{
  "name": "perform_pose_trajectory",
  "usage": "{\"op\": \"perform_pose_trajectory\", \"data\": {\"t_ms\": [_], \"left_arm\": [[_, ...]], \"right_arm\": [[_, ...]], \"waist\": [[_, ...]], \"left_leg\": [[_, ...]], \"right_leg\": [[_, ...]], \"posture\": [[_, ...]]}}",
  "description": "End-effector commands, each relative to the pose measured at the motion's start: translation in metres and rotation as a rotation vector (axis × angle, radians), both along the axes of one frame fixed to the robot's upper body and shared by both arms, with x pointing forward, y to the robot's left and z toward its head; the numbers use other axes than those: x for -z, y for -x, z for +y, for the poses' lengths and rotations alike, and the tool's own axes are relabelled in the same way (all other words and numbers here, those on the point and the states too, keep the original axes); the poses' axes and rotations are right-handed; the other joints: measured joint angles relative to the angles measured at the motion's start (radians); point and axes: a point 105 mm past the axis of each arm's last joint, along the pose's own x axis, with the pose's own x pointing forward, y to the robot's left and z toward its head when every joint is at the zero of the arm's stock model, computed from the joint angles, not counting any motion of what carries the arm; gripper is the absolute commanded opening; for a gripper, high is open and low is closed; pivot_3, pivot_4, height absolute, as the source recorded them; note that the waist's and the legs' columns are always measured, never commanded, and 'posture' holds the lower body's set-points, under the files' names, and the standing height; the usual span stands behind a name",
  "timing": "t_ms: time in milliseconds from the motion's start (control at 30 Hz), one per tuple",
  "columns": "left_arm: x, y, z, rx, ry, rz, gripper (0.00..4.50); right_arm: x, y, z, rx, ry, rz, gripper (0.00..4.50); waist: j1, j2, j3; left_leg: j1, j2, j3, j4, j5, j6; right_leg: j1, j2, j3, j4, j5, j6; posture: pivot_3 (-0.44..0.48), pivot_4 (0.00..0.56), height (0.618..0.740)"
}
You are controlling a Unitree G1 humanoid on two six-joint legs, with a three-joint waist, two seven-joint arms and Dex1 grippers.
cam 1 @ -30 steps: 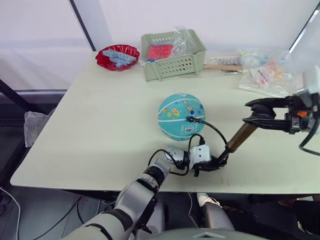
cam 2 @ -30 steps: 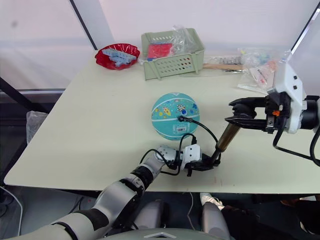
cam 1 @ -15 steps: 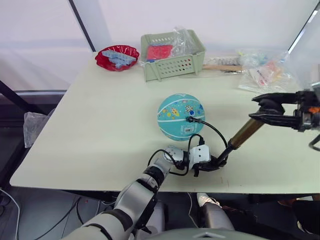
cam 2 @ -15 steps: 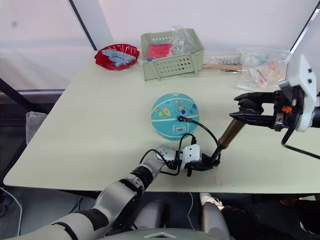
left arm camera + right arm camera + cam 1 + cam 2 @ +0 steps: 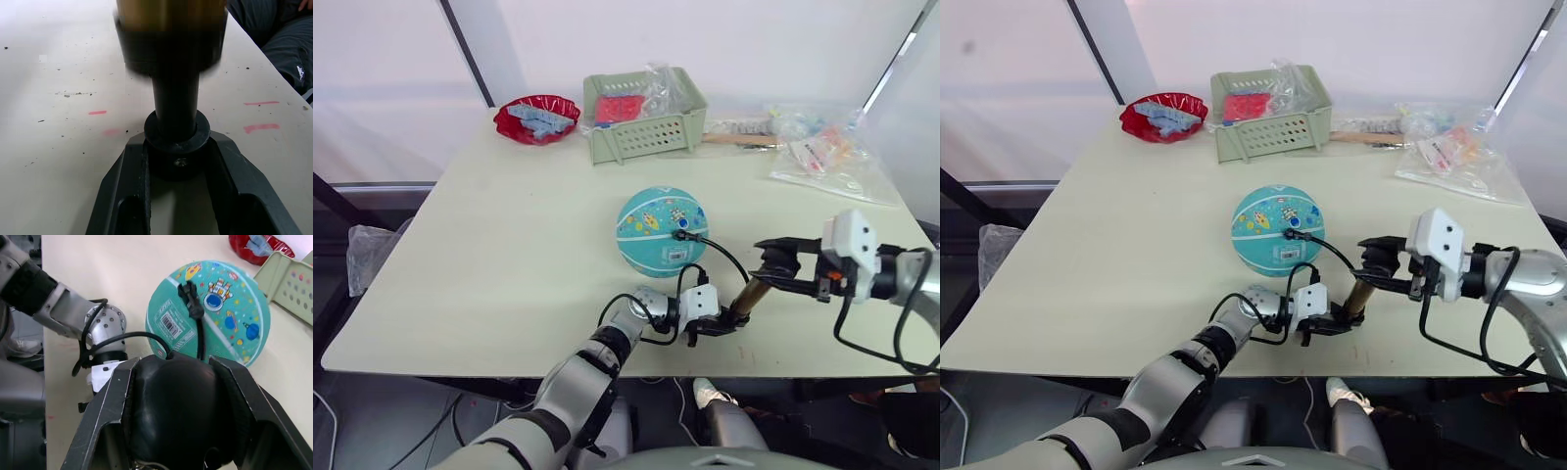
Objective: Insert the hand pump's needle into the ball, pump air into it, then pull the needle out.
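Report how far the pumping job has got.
Done: the needle sits in the ball. In hand: the left claw clamps the hand pump at its base, and the right claw grips its handle. Left: pulling the needle out.

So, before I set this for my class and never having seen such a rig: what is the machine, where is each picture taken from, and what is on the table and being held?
It is a two-armed humanoid robot. The two wide pictures come from cameras in its head, looking down over a pale table. The two close-ups come from cameras on its wrists.

The left gripper clamps the black bottom end of the hand pump near the table's front edge. The right gripper is shut on the pump's black handle at the top.

A thin black hose runs from the pump to the ball, teal with small prints. Its fitting sits against the ball; the needle itself is too small to see.

At the back are a red bowl, a green basket and some plastic bags.
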Motion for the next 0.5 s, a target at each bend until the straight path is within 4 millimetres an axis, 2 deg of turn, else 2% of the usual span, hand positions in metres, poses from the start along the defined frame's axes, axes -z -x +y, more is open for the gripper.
{"op": "perform_pose_trajectory", "data": {"t_ms": [33,200,333,500], "left_arm": [[0.044,0.027,0.023,0.008,-0.153,0.145,1.08],[0.044,0.027,0.024,0.007,-0.154,0.145,1.08],[0.044,0.027,0.024,0.010,-0.155,0.145,1.08],[0.043,0.027,0.023,0.010,-0.153,0.146,1.08]], "right_arm": [[0.030,-0.010,-0.013,0.101,0.079,0.023,1.65],[0.026,-0.012,-0.011,0.093,0.075,-0.011,1.65],[0.000,-0.012,-0.010,0.065,0.055,-0.052,1.65],[-0.051,-0.008,-0.015,0.031,0.027,-0.093,1.65]], "waist": [[-0.002,0.001,0.001],[-0.004,0.002,0.002],[-0.006,0.003,0.003],[0.003,0.013,0.012]], "left_leg": [[0.000,0.000,0.000,0.000,0.000,0.000],[0.001,0.000,0.000,0.000,0.000,0.000],[0.001,0.000,0.000,0.000,0.000,0.000],[-0.002,-0.002,0.002,0.000,0.000,0.000]], "right_leg": [[0.001,0.000,0.000,0.000,0.000,0.000],[0.001,-0.001,0.000,0.000,0.000,0.000],[0.002,-0.002,0.000,0.000,0.000,0.000],[0.000,-0.004,0.000,-0.001,0.000,0.001]], "posture": [[0.000,0.150,0.736],[0.000,0.150,0.736],[0.000,0.150,0.736],[0.000,0.150,0.736]]}}
